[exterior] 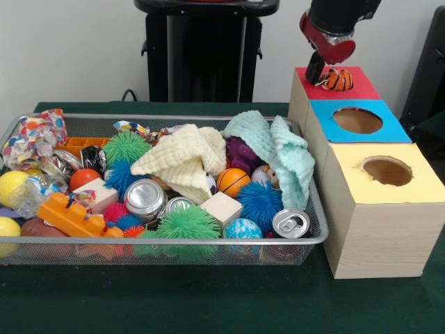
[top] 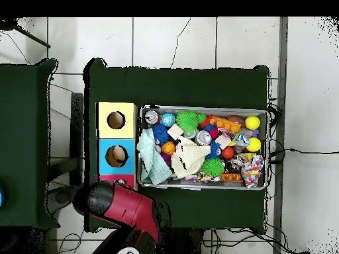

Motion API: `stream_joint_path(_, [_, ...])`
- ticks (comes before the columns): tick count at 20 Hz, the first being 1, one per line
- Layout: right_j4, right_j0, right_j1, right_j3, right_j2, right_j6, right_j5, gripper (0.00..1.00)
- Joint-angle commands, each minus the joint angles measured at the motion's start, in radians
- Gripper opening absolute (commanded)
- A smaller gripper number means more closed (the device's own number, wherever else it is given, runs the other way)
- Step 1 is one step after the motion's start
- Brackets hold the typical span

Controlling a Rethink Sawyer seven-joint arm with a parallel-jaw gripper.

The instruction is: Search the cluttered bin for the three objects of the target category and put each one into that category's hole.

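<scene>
Silver wire-mesh bin (exterior: 160, 252) with rounded metal rim, on a table (exterior: 208, 299) covered in dark green cloth. No legible brand, label or writing on any item; the drink cans (exterior: 144, 198) show only plain silver tops. Room: pale wall behind in the front view; white tiled floor (top: 198, 40) in the overhead view.

Bin contents, left to right: crumpled multicoloured paper (exterior: 38, 136); yellow balls (exterior: 12, 186); orange toy brick (exterior: 69, 216); green spiky ball (exterior: 126, 147); cream knitted cloth (exterior: 184, 160); small basketball (exterior: 233, 182); wooden cube (exterior: 221, 207); mint knitted cloth (exterior: 281, 153) draped on the right rim; blue spiky ball (exterior: 261, 202).

Pale wooden box (exterior: 379, 243) just right of the bin, with yellow, blue and red surrounds running near to far. Red surround (exterior: 361, 87) is farthest; its hole is covered.

Plush tiger (exterior: 336, 80), orange with black stripes, small and rounded, sits on the red surround over the hole.

End effector (exterior: 318, 68), red and black, directly above the tiger and touching it; whether it grips or has let go, cannot tell.
</scene>
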Motion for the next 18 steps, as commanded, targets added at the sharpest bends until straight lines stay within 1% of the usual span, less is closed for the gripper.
stream_joint_path(1, [0.098, -0.011, 0.084, -0.08, 0.089, 0.307, -0.011, 0.0])
stream_joint_path(2, [0.105, -0.008, 0.085, -0.075, 0.089, 0.314, -0.018, 0.0])
stream_joint_path(4, [0.144, -0.017, 0.075, -0.045, 0.116, 0.319, -0.051, 0.0])
stream_joint_path(6, [0.143, -0.019, 0.072, -0.034, 0.115, 0.302, -0.061, 0.0])
stream_joint_path(8, [0.157, -0.041, 0.058, -0.004, 0.134, 0.265, -0.09, 0.0])
stream_joint_path(9, [0.149, -0.044, 0.059, -0.002, 0.129, 0.251, -0.097, 0.0])
stream_joint_path(10, [0.157, -0.049, 0.052, 0.006, 0.13, 0.246, -0.101, 0.0])
stream_joint_path(13, [0.136, -0.038, 0.022, -0.012, 0.087, 0.244, -0.035, 0.0])
stream_joint_path(15, [0.08, -0.02, 0.023, -0.054, 0.032, 0.228, 0.01, 0.0])
stream_joint_path(16, [0.086, -0.021, 0.022, -0.061, 0.034, 0.236, 0.017, 0.0])
stream_joint_path(18, [0.055, -0.01, 0.034, -0.096, 0.009, 0.228, 0.041, 0.0])
